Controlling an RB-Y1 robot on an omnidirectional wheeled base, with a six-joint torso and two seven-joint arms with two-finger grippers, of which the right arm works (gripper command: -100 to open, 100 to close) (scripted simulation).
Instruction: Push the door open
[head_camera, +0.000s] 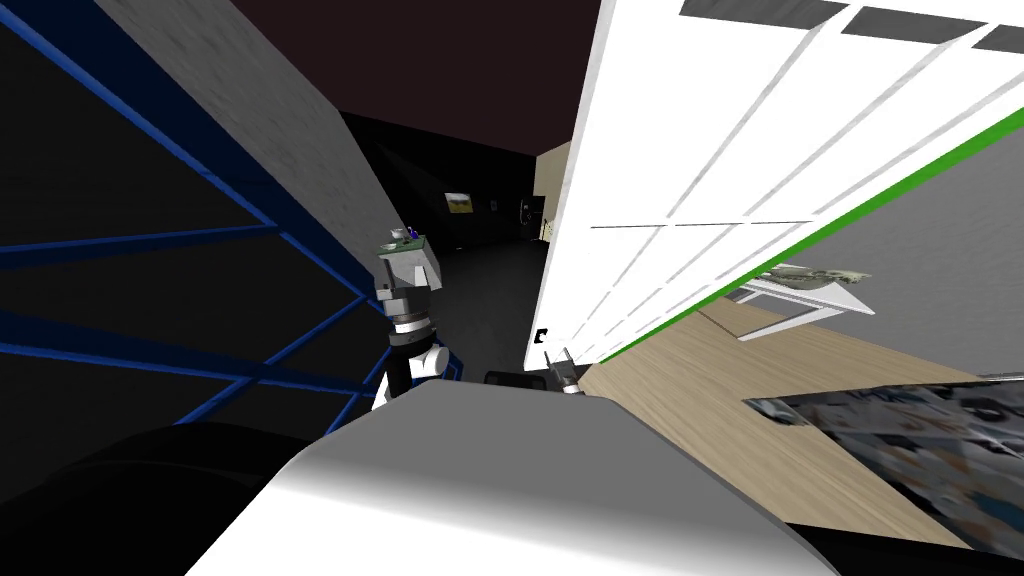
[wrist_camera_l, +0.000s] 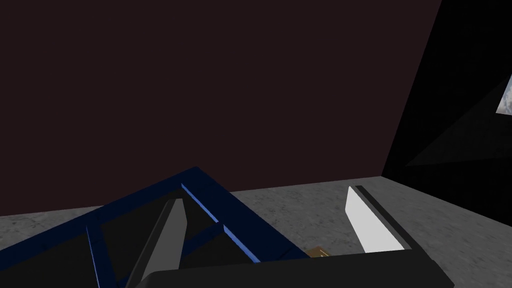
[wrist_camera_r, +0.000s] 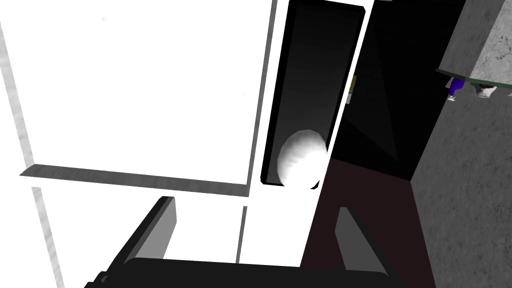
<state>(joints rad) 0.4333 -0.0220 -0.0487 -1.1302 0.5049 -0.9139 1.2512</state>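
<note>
Head view: looking at tall white panelled door (head_camera: 700, 150) with green edge strip, standing ajar. Right wrist view: seeing right gripper (wrist_camera_r: 255, 205) at the door's free edge, just short of round white knob (wrist_camera_r: 301, 159) on its dark plate; fingers spread wide, gripping nothing; can't tell about contact with door. Left gripper (wrist_camera_l: 265, 195) well clear of door, beside dark blue frame (wrist_camera_l: 235, 215); fingers spread too, empty.
</note>
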